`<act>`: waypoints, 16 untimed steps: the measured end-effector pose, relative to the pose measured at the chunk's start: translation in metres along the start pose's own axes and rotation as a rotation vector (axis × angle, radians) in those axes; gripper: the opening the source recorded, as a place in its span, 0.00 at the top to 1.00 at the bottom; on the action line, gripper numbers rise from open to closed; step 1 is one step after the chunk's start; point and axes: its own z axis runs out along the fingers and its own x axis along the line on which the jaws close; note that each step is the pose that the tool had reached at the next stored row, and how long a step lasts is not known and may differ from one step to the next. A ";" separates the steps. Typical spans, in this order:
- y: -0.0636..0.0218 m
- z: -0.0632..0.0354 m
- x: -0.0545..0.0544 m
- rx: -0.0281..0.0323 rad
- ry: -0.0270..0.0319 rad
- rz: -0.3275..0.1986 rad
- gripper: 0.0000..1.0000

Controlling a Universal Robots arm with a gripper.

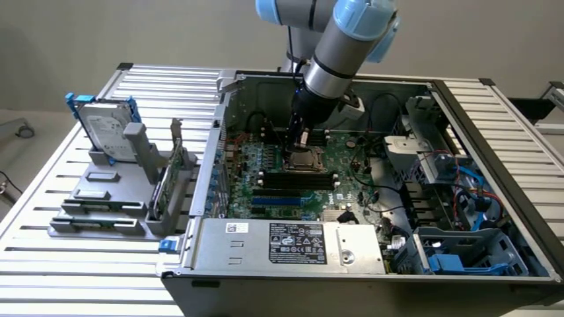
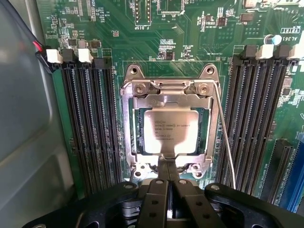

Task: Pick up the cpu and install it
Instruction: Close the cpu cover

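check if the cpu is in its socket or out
In. The cpu lies flat inside the socket's metal frame, with the shut end effector at its edge. Whether it is latched, cannot tell.

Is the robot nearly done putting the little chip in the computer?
Nearly, it looks. Done: the cpu lies flat inside the metal socket frame on the green board. In hand: the gripper, shut, has its tips at the chip's edge; whether it grips it I cannot tell. Left: the gripper is not yet clear of the socket.
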 end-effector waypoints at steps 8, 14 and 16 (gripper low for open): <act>-0.0041 -0.0047 0.000 0.0005 0.0060 0.001 0.89; -0.0150 -0.0031 0.000 0.0080 0.0204 0.001 0.89; -0.0186 -0.0028 0.000 0.0122 0.0269 0.000 0.89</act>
